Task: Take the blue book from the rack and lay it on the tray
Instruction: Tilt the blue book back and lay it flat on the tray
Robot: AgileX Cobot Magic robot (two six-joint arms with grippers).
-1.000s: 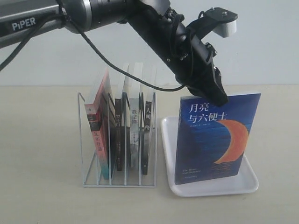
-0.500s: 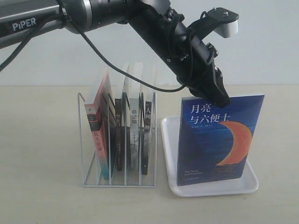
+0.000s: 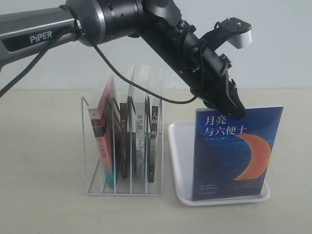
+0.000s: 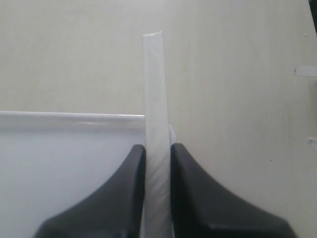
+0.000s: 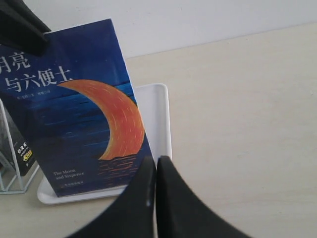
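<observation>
My left gripper [image 3: 235,109] is shut on the top edge of the blue book [image 3: 236,153], which stands upright with its moon cover facing the exterior camera. The book's lower edge is down at the front of the white tray [image 3: 176,161]; whether it touches, I cannot tell. In the left wrist view the book's white page edge [image 4: 154,89] runs between the black fingers [image 4: 190,188], with the tray [image 4: 59,158] to one side. The white wire rack [image 3: 86,146] stands left of the tray. The right wrist view shows the book [image 5: 74,114], the tray [image 5: 159,114] and my right gripper [image 5: 155,166] shut on nothing.
The rack holds a pink-red-spined book [image 3: 103,141], two dark-spined books [image 3: 139,146] and a light grey-spined one between them upright in its slots. The beige table [image 3: 44,195] spreads around the rack and tray, and a white wall rises behind them. My right arm is outside the exterior view.
My left gripper has carried the blue book to the right and slightly lower over the tray. The rack and its books have not moved.
</observation>
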